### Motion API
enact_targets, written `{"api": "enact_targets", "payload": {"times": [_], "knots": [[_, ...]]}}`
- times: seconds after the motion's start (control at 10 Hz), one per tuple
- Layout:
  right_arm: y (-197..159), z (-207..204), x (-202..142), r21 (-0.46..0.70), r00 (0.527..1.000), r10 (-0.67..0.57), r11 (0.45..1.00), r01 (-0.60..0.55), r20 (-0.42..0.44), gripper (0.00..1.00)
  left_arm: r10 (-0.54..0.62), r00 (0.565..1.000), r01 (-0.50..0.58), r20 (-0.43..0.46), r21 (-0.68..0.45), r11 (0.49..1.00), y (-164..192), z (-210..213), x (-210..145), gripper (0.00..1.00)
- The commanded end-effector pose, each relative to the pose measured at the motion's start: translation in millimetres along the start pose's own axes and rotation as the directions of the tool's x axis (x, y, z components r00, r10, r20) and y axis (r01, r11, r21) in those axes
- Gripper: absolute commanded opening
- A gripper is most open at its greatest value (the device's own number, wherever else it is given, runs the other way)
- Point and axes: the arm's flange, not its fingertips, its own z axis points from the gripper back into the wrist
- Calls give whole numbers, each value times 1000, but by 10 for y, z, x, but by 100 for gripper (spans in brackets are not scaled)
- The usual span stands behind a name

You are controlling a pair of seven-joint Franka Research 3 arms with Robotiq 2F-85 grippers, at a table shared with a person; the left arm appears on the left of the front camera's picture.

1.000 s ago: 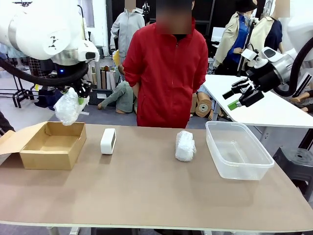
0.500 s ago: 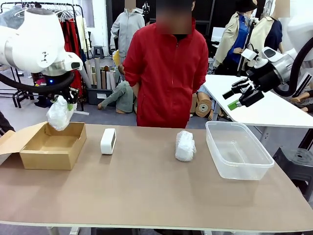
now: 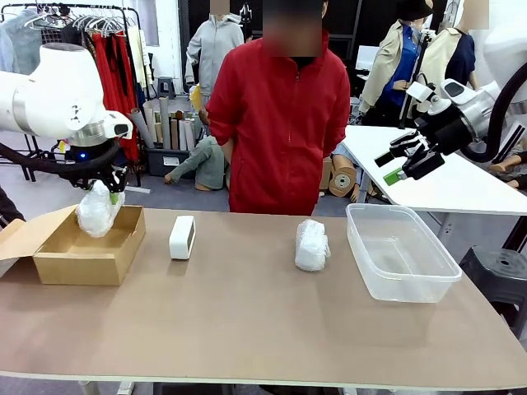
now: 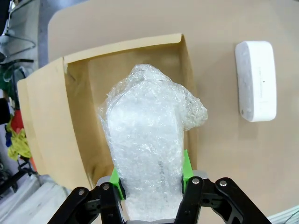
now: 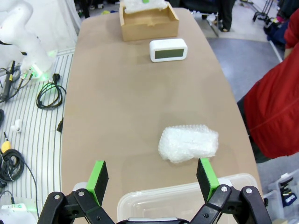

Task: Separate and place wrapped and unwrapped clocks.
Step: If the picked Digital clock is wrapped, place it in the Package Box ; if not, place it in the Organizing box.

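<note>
Bubble-wrap, whitish, crinkled and glossy, covers an oblong bundle (image 4: 147,140) that the left gripper (image 4: 152,179) pinches between its green pads, with the jaws closed tight on the bundle's near end. In the front view this held bundle hangs from the gripper over the open brown cardboard box (image 3: 82,262), a shallow, matt, square-cornered thing with one flap folded out, sitting at about nine o'clock on the tan table (image 3: 247,329). I cannot tell whether the bundle touches the box floor. A second bubble-wrap bundle (image 3: 311,244), lumpy and rounded, lies on the table at about one o'clock, well apart from the box and near the clear plastic tub (image 3: 412,284). That tub is a smooth rectangular one with rounded corners, at three o'clock. The bare clock (image 3: 182,237), a hard white box shape with rounded edges, stands on the table at about ten o'clock, just beside the cardboard box and apart from it. The right wrist view shows its dark face. The right gripper (image 3: 403,164) hangs in the air past the tub at about two o'clock, its jaws spread wide and holding nothing. Counted: two wrapped bundles, one bare clock, one cardboard box, one tub. A person in a red jacket (image 3: 288,123) stands at twelve o'clock.
</note>
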Motion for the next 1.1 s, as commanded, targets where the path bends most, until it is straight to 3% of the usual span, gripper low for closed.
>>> {"api": "enact_targets", "payload": {"times": [0.0, 0.6, 0.8, 1.0], "knots": [[2, 3, 14, -1, 1000, 3, 1000, -3, 3, 100, 0, 1000, -1, -21, -32, 999, 112, -30, 19, 0], [2, 3, 14, -1, 1000, 3, 1000, -3, 3, 100, -3, 1000, 3, -21, -5, 1000, 44, -104, -1, 0], [2, 3, 14, -1, 1000, 3, 1000, -3, 3, 100, -40, 997, 44, -62, 50, 998, 206, -220, 96, 0], [2, 3, 14, -1, 1000, 3, 1000, -3, 3, 100, -31, 998, 32, -54, 10, 999, 307, -335, 130, 0]]}}
